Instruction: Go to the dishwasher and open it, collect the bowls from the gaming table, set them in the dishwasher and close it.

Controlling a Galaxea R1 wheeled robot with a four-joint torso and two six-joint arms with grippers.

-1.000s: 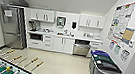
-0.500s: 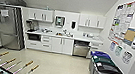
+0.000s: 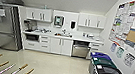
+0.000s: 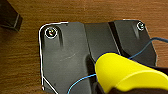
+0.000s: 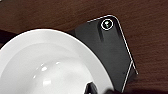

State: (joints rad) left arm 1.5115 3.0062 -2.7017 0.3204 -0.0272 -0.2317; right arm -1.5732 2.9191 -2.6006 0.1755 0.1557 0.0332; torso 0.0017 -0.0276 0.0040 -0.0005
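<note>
While the dishwasher (image 3: 80,49) stands closed, bins (image 3: 105,71) stay lidded.

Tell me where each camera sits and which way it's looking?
Head view: high on the robot, looking forward and down at a kitchen with the dishwasher, bins and table-football rods.
Left wrist view: on the left arm, looking past the robot's dark plate and a yellow bowl at a brown wood-grain surface.
Right wrist view: on the right arm, looking over a white bowl and the dark plate.
Shared: both wrist views show a bowl, the plate and brown wood grain.
</note>
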